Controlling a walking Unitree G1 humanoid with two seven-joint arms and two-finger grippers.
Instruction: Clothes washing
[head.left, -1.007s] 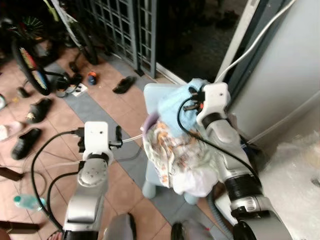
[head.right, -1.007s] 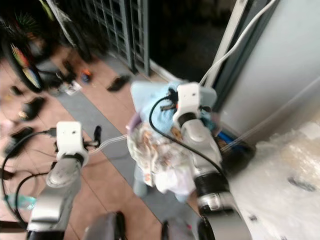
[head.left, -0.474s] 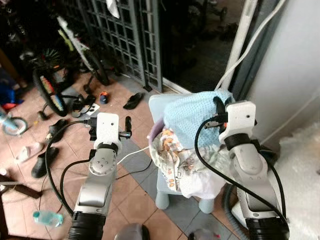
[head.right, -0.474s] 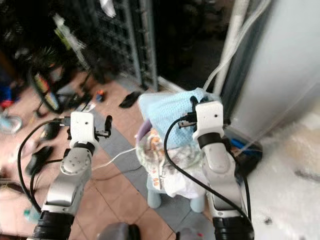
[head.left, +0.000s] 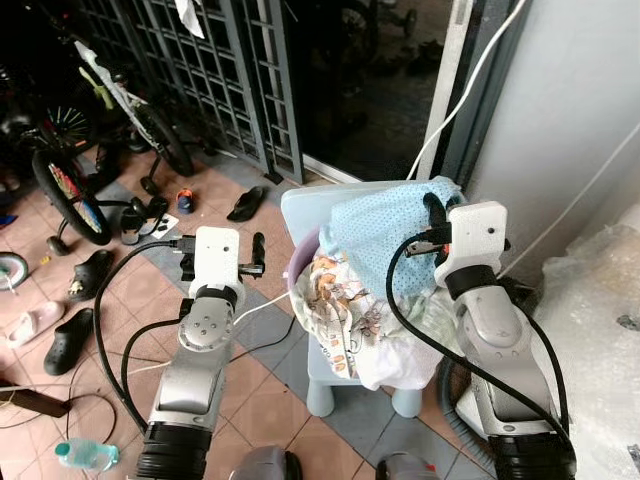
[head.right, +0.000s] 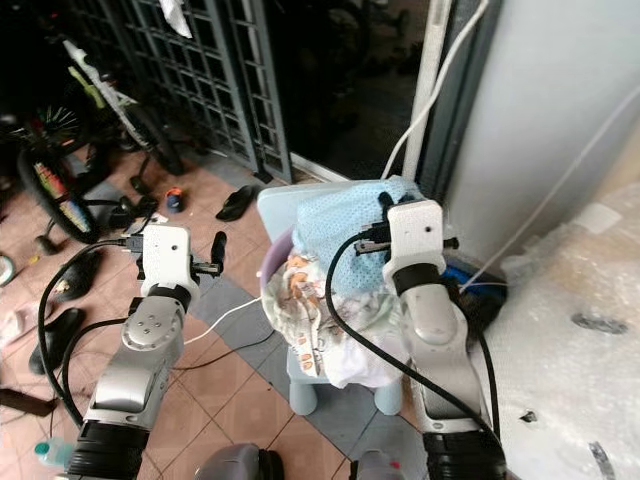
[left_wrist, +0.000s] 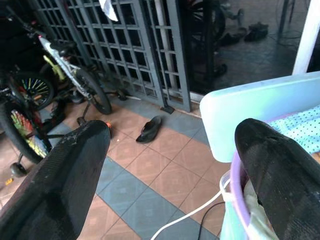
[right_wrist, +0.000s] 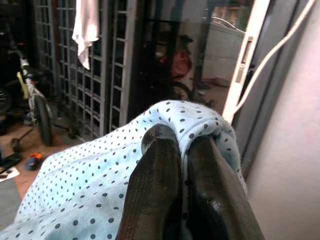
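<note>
Tiled porch floor (head.left: 250, 370) (shoes, bicycle (head.left: 75, 150)) — right hand (right_wrist: 177, 150) pinches dotted cloth (head.left: 385, 225) over stool (head.left: 310, 205); left hand (left_wrist: 165, 170) wide.

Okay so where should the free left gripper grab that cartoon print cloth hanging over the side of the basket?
Grip the bunched fold of the cartoon print cloth where it drapes over the purple basket rim, coming from the robot's left. That side faces the open left gripper; the right gripper pinches the blue dotted cloth above.

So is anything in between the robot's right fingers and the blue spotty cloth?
No. The right gripper is already pinching a fold of the blue dotted cloth, which sits on top of the laundry pile on the small chair.
</note>
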